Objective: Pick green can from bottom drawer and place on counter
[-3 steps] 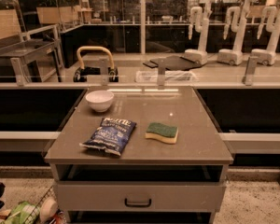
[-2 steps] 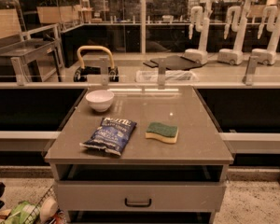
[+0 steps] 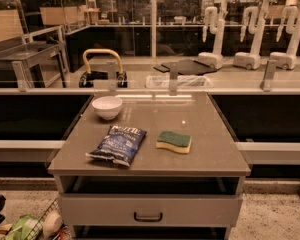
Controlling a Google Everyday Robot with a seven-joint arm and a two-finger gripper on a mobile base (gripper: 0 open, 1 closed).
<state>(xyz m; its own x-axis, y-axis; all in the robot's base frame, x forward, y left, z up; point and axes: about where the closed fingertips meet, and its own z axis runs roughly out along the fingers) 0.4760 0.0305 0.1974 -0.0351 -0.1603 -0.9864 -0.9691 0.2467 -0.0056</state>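
The counter is a square grey-brown top on a light grey cabinet in the middle of the camera view. Below it is an open dark gap, then a shut drawer with a dark handle. The green can is out of view. The gripper is not in view.
On the counter lie a white bowl at the back left, a blue chip bag at the front left and a green-and-yellow sponge to its right. A pale ledge with metal posts runs behind. A wire basket with items stands at the lower left.
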